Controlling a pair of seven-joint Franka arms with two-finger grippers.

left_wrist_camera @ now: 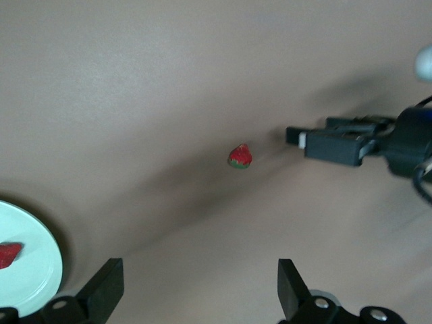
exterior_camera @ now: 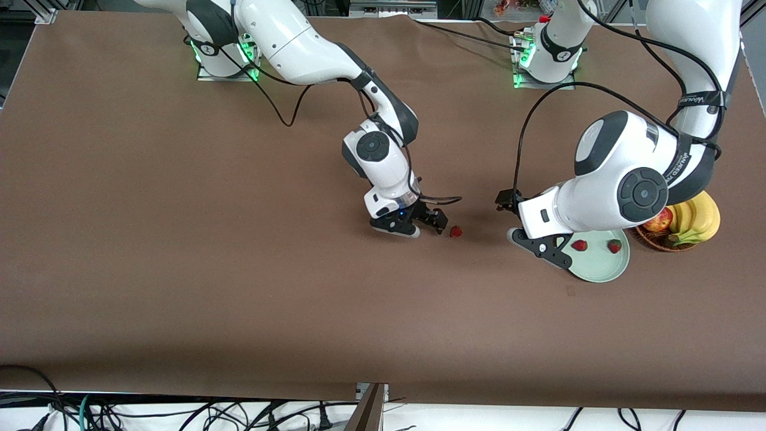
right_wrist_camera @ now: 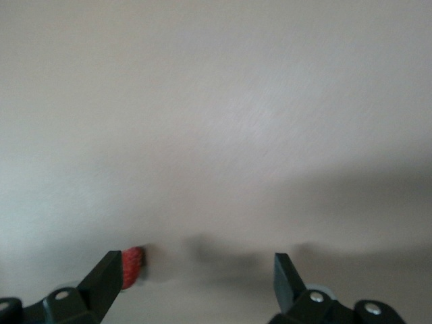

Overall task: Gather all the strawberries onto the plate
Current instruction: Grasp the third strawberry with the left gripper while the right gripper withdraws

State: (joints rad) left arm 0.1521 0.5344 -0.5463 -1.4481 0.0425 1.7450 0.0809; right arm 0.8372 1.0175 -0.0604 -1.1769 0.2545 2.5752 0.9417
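Plate: the round, shallow, pale mint-green plate [exterior_camera: 600, 270] sits nearest the front camera, toward the left arm's end of the brown worktop [exterior_camera: 179, 269].
On the plate: two small red strawberries with dark green caps [exterior_camera: 578, 245] [exterior_camera: 614, 246] lie side by side, a little apart.
Left claw: the left claw [exterior_camera: 547, 246] hangs over the plate's rim, fingers spread wide, nothing in them; this arm looks to be waiting.
Loose berry: the third small red strawberry [exterior_camera: 456, 231] lies on the bare worktop, well apart from the plate, toward the middle.
Right claw: the right claw [exterior_camera: 428, 224] is down at the worktop just beside that berry, jaws wide apart and gripping nothing; the berry shows at one fingertip in the right wrist view.
Basket: a brown wicker basket [exterior_camera: 658, 240] holding yellow bananas [exterior_camera: 697, 218] and a red-yellow apple [exterior_camera: 657, 220] stands close to the plate's edge, slightly farther off.
Progress: two of three in, I'd say; the last berry remains to be carried over.
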